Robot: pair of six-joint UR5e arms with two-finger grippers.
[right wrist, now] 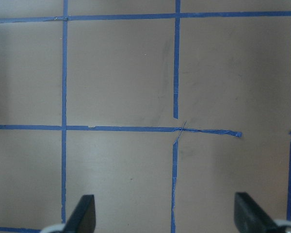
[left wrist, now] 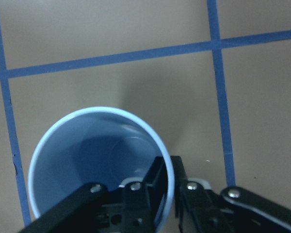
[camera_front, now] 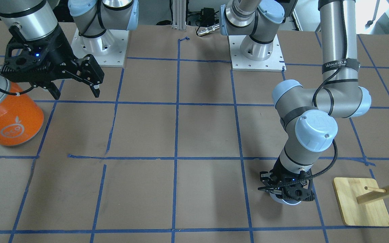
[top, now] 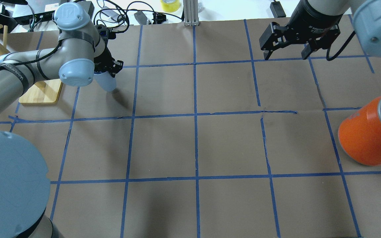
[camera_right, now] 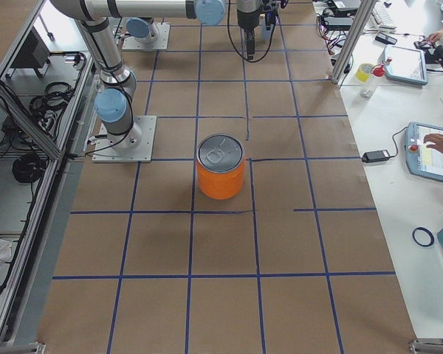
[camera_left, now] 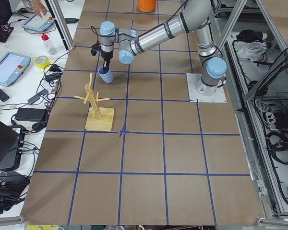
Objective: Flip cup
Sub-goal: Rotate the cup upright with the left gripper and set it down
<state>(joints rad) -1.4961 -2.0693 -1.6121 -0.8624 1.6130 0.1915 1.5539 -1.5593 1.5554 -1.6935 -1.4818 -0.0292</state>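
The left gripper [left wrist: 170,187] is pinching the cup [left wrist: 82,160] by its wall at the rim. One finger is reaching inside the open mouth and the other is pressing outside, so the jaws are clamping on thin plastic. The cup is looking light, fairly stiff and smooth, so I am judging that a rim pinch is serving well enough but is risking a slip or swing during the turn; a firm, not crushing, squeeze is suiting it. It is sitting mouth-up, low over the table [top: 193,145] and leaning slightly; whether its base is touching I cannot tell. Just beside it the wooden stand [top: 45,94] is standing. Far across the table the right gripper [top: 286,53] is hovering with jaws wide apart, holding nothing, and the orange can [top: 362,138] is standing well apart from the cup.
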